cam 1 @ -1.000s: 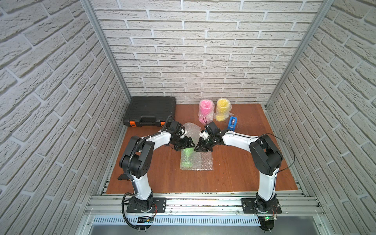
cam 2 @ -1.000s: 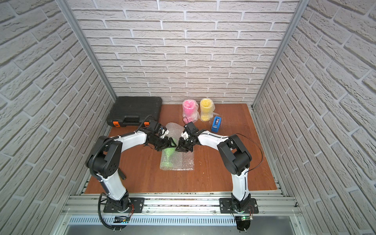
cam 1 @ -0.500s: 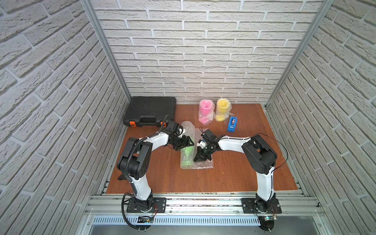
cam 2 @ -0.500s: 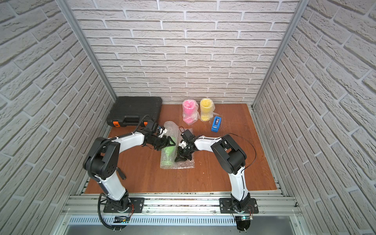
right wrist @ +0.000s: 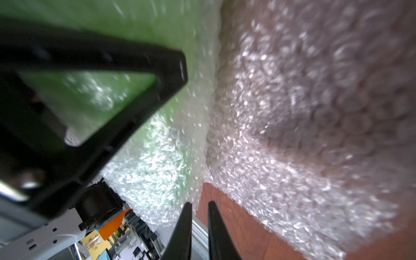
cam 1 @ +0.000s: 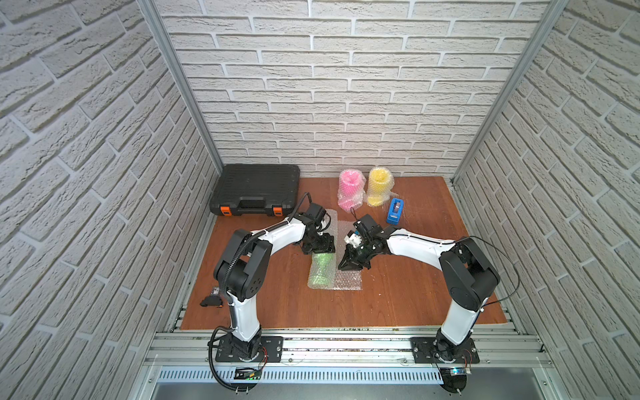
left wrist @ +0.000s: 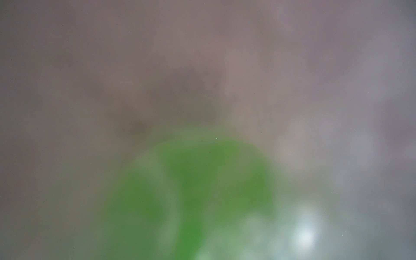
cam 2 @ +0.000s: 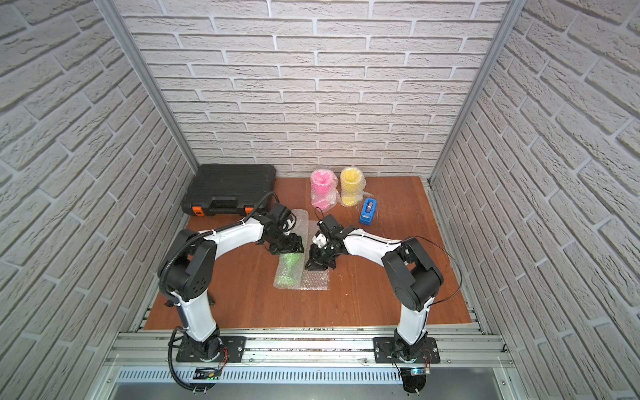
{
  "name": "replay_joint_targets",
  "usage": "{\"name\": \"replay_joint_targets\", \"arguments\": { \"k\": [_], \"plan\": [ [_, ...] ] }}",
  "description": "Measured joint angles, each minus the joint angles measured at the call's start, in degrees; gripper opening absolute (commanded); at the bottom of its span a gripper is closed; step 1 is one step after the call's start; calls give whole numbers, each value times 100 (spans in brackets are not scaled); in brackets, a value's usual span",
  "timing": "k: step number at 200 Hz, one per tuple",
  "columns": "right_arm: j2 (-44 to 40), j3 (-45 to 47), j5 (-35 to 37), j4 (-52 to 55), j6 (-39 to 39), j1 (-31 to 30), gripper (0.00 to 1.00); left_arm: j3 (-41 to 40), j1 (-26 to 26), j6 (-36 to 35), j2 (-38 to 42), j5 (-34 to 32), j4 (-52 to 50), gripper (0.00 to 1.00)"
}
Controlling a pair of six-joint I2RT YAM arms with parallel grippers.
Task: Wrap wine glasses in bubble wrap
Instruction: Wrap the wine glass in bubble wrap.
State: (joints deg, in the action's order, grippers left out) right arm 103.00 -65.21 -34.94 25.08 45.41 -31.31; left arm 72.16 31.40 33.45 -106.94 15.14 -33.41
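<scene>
The lime green wine glass (cam 1: pixel 321 272) (cam 2: pixel 289 272) lies on its side mid-table, half rolled in a bubble wrap (cam 1: pixel 348 280) sheet. My left gripper (cam 1: pixel 320 246) (cam 2: pixel 291 246) stands wide over the glass's far end, shut on it through the film. Its wrist view is only a green blur (left wrist: pixel 198 191). My right gripper (cam 1: pixel 348 266) (right wrist: pixel 200 203) is low on the flat wrap beside the glass, jaws a narrow gap apart with nothing between them. The pink (cam 1: pixel 350 188) and yellow (cam 1: pixel 379 187) wine glasses stand wrapped at the back.
A blue tape dispenser (cam 1: pixel 394 211) stands right of the yellow glass. A black tool case (cam 1: pixel 258 188) fills the back left corner. Brick walls close in the brown table (cam 1: pixel 415 294) on three sides. A loose flap of wrap (cam 1: pixel 330 221) rises behind the left gripper.
My right gripper has slid toward the front along the sheet beside the green glass, closing and then parting slightly. The left gripper has stayed at the glass's far end.
</scene>
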Motion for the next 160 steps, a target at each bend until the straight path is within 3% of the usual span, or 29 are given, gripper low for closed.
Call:
{"name": "replay_joint_targets", "arguments": {
  "k": [54, 127, 160],
  "plan": [
    [343, -389, 59, -949, 474, 459, 43, 323, 240, 2, -190, -369, -308, 78],
    [540, -474, 203, -1276, 634, 560, 44, 358, 319, 17, -208, -573, -560, 98],
    [260, -70, 275, -1187, 621, 560, 44, 358, 319, 24, -63, -588, -597, 98]
  ]
}}
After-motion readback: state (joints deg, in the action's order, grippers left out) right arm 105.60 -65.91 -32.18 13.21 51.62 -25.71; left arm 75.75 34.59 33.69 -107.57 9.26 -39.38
